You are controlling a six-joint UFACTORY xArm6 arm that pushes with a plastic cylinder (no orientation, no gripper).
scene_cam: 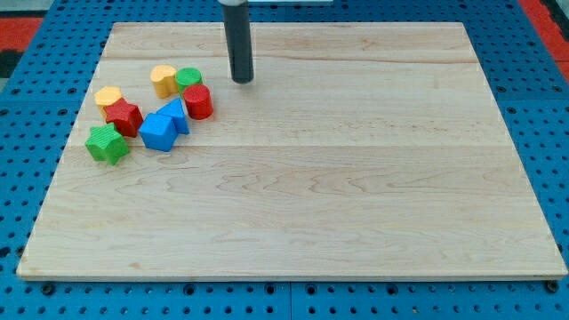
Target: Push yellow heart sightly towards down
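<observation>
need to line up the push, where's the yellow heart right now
The yellow heart sits in the board's upper left, touching the green block on its right, with my tip further right.

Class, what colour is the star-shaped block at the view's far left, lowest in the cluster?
Green star block; the camera view shows it plainly.

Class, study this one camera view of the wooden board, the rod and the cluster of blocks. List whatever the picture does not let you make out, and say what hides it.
- The arm above my tip: cut off by the view's top edge.
- The green block beside the yellow heart: the red block covers its lower part.
- The rear blue block: partly hidden by the front blue block.
- Contact between the yellow heart and the green block: cannot tell.
</observation>
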